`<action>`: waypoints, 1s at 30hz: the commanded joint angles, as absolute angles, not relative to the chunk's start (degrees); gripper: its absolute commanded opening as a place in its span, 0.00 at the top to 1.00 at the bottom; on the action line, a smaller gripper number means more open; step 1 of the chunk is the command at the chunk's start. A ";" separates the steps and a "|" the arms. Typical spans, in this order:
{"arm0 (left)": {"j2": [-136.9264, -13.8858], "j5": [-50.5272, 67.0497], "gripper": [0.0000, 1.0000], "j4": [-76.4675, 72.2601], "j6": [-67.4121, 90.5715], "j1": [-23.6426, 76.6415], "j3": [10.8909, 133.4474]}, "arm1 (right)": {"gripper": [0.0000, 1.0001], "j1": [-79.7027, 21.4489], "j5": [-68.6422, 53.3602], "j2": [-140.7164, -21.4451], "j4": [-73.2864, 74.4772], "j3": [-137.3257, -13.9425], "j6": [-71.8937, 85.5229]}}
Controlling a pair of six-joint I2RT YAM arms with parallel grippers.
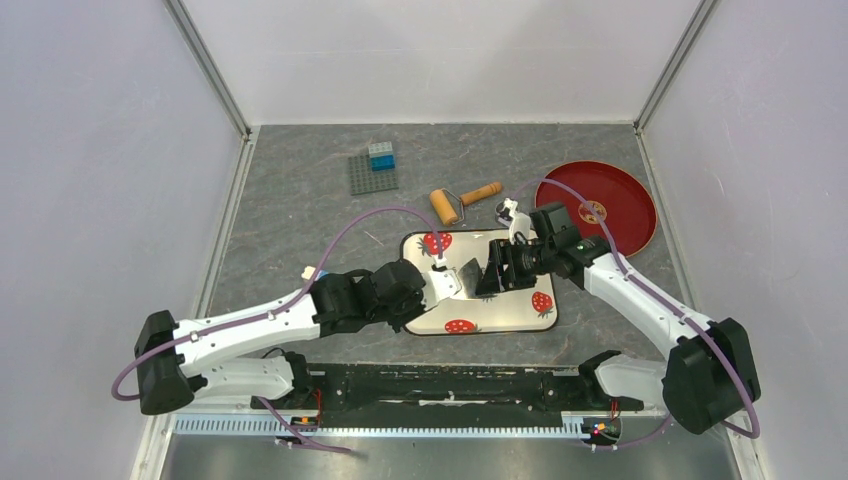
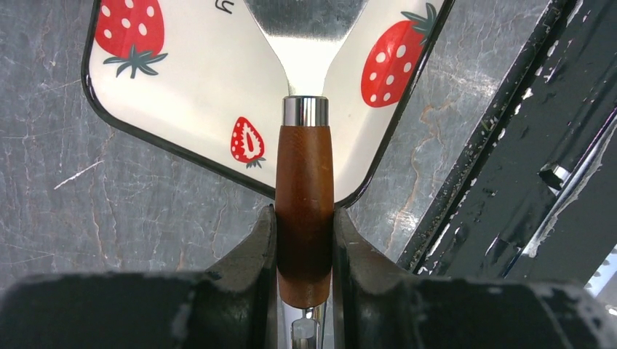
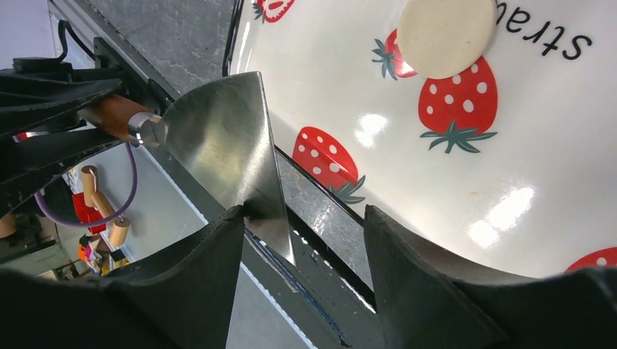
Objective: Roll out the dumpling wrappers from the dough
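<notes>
A flat round piece of pale dough (image 3: 446, 36), a dumpling wrapper, lies on the strawberry-print tray (image 3: 553, 182), partly over a red print. My left gripper (image 2: 305, 218) is shut on the brown wooden handle (image 2: 304, 174) of a metal scraper, whose blade (image 3: 218, 138) reaches out over the tray (image 1: 500, 318). My right gripper (image 3: 304, 218) is open at the blade's far corner. The blade's tip sits between its fingers and touches the left finger (image 3: 218, 247). In the top view the two grippers, left (image 1: 432, 285) and right (image 1: 490, 270), meet above the tray.
A wooden roller with an orange handle (image 1: 465, 200) lies behind the tray. A red round plate (image 1: 597, 207) sits at the back right. A grey baseplate with blue bricks (image 1: 375, 168) is at the back left. The black base rail (image 2: 524, 182) runs close to the tray's near edge.
</notes>
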State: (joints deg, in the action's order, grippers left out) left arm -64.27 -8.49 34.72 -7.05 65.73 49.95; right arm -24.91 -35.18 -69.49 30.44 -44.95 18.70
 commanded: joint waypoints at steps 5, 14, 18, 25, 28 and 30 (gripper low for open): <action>-64.26 -9.68 0.98 27.63 -1.45 66.13 49.23 | 0.28 -24.96 -27.00 -66.88 30.83 -45.41 18.86; -70.67 -9.87 0.98 21.65 2.06 65.37 48.69 | 0.10 -22.16 -17.94 -58.36 34.50 -41.88 18.93; -73.99 -8.43 0.98 18.87 3.23 63.39 48.61 | 0.10 -19.10 -17.14 -57.18 38.05 -40.09 16.45; -75.84 -3.27 0.98 16.34 2.31 55.55 47.75 | 0.09 -14.74 -13.06 -58.14 42.62 -38.76 12.85; -74.77 -1.83 0.98 16.41 0.71 51.37 46.58 | 0.09 -13.00 -11.71 -60.46 43.75 -39.00 11.48; -73.46 -0.69 0.98 16.93 0.09 48.25 45.37 | 0.09 -11.78 -10.97 -61.44 44.01 -39.40 10.71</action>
State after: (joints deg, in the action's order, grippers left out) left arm -76.25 -3.84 20.36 0.84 52.66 46.85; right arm -13.78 -14.15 -59.68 42.24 -38.76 13.74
